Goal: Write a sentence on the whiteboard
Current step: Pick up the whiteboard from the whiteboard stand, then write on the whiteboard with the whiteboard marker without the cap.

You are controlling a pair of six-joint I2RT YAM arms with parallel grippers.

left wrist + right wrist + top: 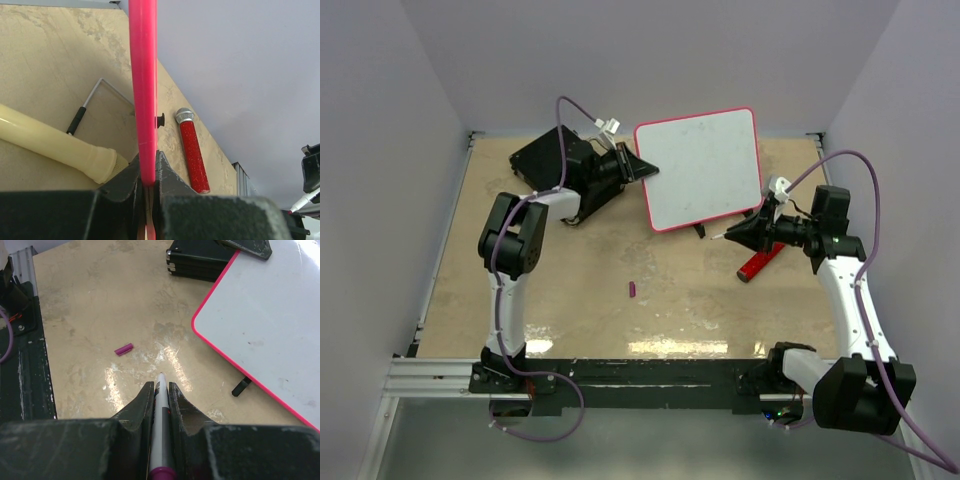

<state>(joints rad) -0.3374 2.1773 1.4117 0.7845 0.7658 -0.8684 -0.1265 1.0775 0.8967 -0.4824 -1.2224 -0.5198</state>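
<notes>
My left claw (642, 166) pinches shut on the left rim of the whiteboard (705, 165), which is held up blank and skewed over the table's far middle, while my right claw (740, 235), clamped on the marker (160, 410), hangs just off its near edge, tip pointing leftward along it, writing face lying beyond.
</notes>
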